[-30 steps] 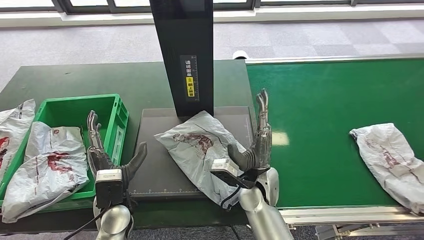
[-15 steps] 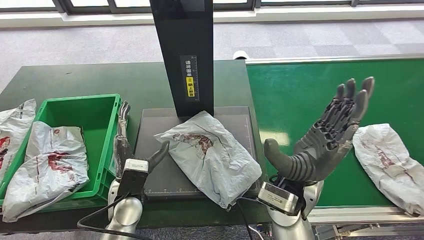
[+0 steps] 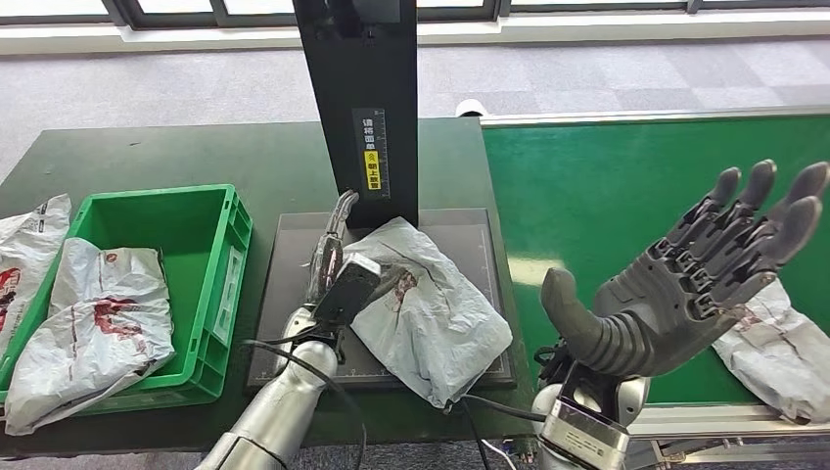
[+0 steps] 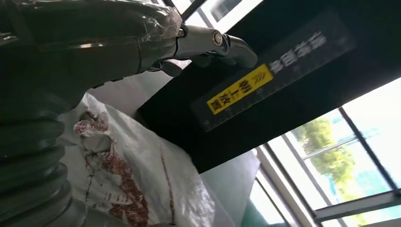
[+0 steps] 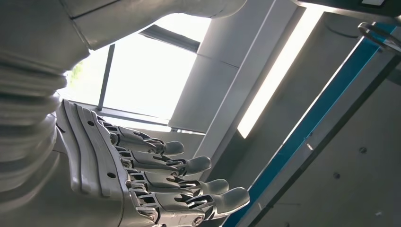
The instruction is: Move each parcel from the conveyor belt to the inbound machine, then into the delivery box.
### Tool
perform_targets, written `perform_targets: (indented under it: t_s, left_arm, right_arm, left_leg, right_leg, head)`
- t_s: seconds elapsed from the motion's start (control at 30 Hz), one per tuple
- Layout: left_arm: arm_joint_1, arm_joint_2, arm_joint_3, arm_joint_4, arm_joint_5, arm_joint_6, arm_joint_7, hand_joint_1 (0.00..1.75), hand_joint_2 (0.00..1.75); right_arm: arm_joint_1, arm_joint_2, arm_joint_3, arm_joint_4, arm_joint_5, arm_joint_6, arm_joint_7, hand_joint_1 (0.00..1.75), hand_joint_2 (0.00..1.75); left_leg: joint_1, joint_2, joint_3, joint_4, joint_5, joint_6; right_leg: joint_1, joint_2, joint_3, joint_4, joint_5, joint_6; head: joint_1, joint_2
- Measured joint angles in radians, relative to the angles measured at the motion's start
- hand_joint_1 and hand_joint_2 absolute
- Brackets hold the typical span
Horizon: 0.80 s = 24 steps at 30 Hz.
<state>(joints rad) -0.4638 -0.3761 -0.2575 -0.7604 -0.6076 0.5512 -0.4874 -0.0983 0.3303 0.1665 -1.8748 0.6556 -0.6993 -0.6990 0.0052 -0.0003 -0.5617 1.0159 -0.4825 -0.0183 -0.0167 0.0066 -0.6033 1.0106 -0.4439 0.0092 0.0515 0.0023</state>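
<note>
A grey parcel (image 3: 431, 308) with red print lies on the dark plate of the inbound machine (image 3: 286, 294), under its black column (image 3: 364, 98). My left hand (image 3: 333, 259) reaches over the parcel's left edge, fingers stretched toward the column and holding nothing. In the left wrist view the left hand (image 4: 94, 42) has its fingers near the column's yellow label (image 4: 241, 90), above the parcel (image 4: 142, 184). My right hand (image 3: 685, 284) is raised high with spread fingers, empty, as the right wrist view (image 5: 123, 175) also shows. It hides part of a second parcel (image 3: 788, 352) on the green conveyor belt (image 3: 626, 186).
The green delivery box (image 3: 231, 264) stands left of the machine and holds one parcel (image 3: 98, 323). Another parcel (image 3: 24, 255) lies outside it at the table's left edge. Dark green table lies behind the box.
My left hand moved right from beside the box to the parcel's left edge on the plate. My right hand left the parcel, rose and swung right over the belt.
</note>
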Motion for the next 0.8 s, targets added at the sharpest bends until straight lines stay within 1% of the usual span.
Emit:
perform_targets:
  t_s: [0.2,0.33,0.37,0.4,0.5,0.53,0.6,0.7,0.73,0.8]
  left_arm:
    - [-0.067,-0.003,-0.043,0.189,-0.031,0.030,0.088,0.00,1.75]
    - [-0.084,-0.003,-0.070,0.261,-0.064,0.053,0.131,0.00,1.75]
    - [-0.088,-0.003,-0.079,0.277,-0.092,0.071,0.161,0.00,1.75]
    - [-0.094,-0.003,-0.090,0.295,-0.135,0.093,0.213,0.00,1.75]
    - [-0.104,-0.001,-0.139,0.351,-0.283,0.136,0.410,0.00,1.75]
    - [-0.106,0.000,-0.155,0.366,-0.313,0.139,0.453,0.00,1.75]
    - [-0.112,0.001,-0.177,0.387,-0.343,0.137,0.496,0.00,1.75]
    - [-0.115,0.002,-0.185,0.394,-0.350,0.134,0.508,0.00,1.75]
    - [-0.115,0.002,-0.187,0.396,-0.352,0.132,0.510,0.05,1.75]
    - [-0.121,0.004,-0.203,0.409,-0.366,0.112,0.531,0.93,1.75]
  right_arm:
    - [-0.002,-0.001,0.011,0.000,-0.001,0.000,0.000,0.00,1.75]
    - [-0.002,-0.001,0.013,0.000,-0.001,0.000,0.000,0.00,1.75]
    - [-0.002,-0.001,0.014,0.000,-0.001,0.000,0.000,0.00,1.75]
    - [-0.002,-0.001,0.014,0.000,-0.001,0.000,0.000,0.00,1.75]
    - [-0.002,-0.001,0.014,0.001,-0.001,0.000,0.000,0.00,1.75]
    - [-0.002,-0.001,0.014,0.001,-0.001,0.000,0.000,0.00,1.75]
    - [-0.002,-0.001,0.014,0.001,-0.001,0.000,0.000,0.00,1.75]
    - [-0.002,-0.001,0.014,0.001,-0.001,0.000,0.000,0.00,1.75]
    - [-0.002,-0.001,0.014,0.001,-0.001,0.000,0.000,0.00,1.75]
    - [-0.003,-0.001,0.014,0.002,-0.003,0.000,0.000,0.00,1.75]
  left_leg:
    - [0.000,0.000,-0.001,0.000,0.000,0.000]
    - [0.000,0.000,-0.001,0.000,0.000,0.000]
    - [0.000,0.000,-0.001,0.000,0.000,0.000]
    - [0.000,0.000,-0.001,0.000,0.000,0.000]
    - [0.000,0.000,-0.001,0.000,0.000,0.000]
    - [0.000,-0.001,-0.001,0.000,0.000,0.000]
    - [0.000,-0.001,-0.001,0.000,0.000,0.000]
    - [0.000,-0.001,0.000,0.000,0.000,0.000]
    - [0.000,-0.001,0.000,0.000,0.000,0.000]
    - [0.000,-0.002,0.000,0.000,-0.001,0.001]
  right_leg:
    - [0.000,0.000,0.000,0.000,0.000,0.000]
    - [0.000,0.000,0.000,0.000,0.000,0.000]
    - [0.000,0.000,0.000,0.000,0.000,0.000]
    - [0.000,0.000,0.000,0.000,0.000,0.000]
    - [0.000,0.000,0.000,0.000,0.000,0.000]
    - [0.000,0.000,0.000,0.000,0.000,0.000]
    - [0.000,-0.001,0.001,0.000,0.000,0.000]
    - [0.000,-0.001,0.001,0.000,0.000,0.000]
    - [0.000,-0.001,0.002,0.000,0.000,0.000]
    - [0.000,-0.001,0.004,0.000,-0.001,0.000]
  head:
    - [0.000,0.000]
    - [0.000,0.000]
    - [0.000,0.000]
    - [0.000,0.000]
    - [0.000,0.000]
    - [0.000,0.000]
    - [0.000,0.000]
    - [0.000,0.000]
    - [0.000,0.000]
    - [0.000,0.000]
